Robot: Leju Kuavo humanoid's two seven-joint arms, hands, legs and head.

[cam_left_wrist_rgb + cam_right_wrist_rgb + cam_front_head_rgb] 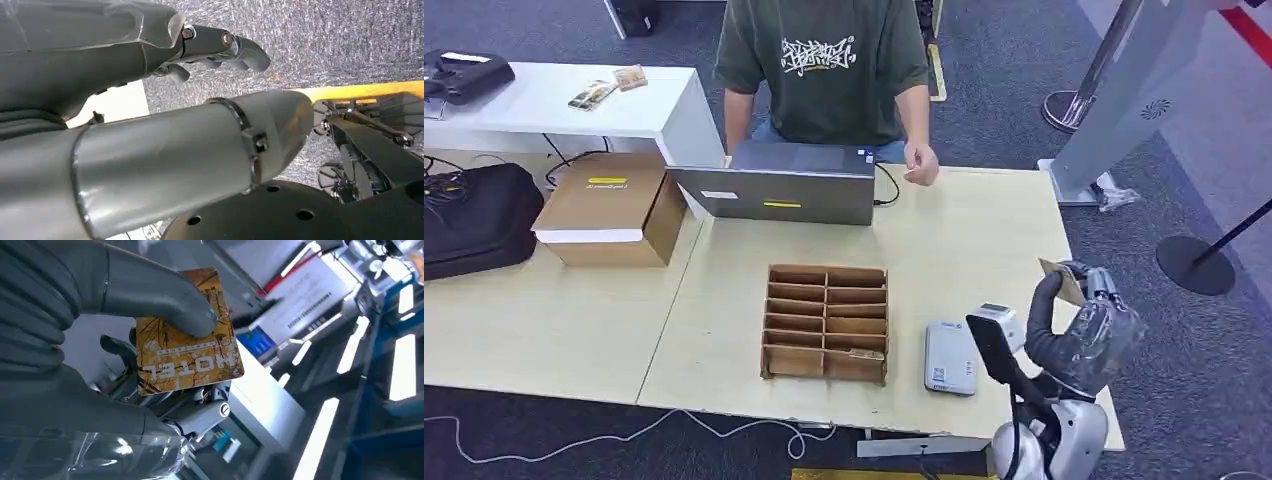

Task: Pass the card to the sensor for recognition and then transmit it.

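At the table's right edge, the right hand pinches the card between thumb and fingers, raised above and just right of the white sensor, so recognition and handover both look undone. Beyond stand a cardboard organiser, a laptop and a seated person; nothing blocks the sensor. The left hand hangs with fingers open, holding nothing.

A carpeted office or lab: tables, laptop, stanchions.

Table: organizer, sensor, laptop.
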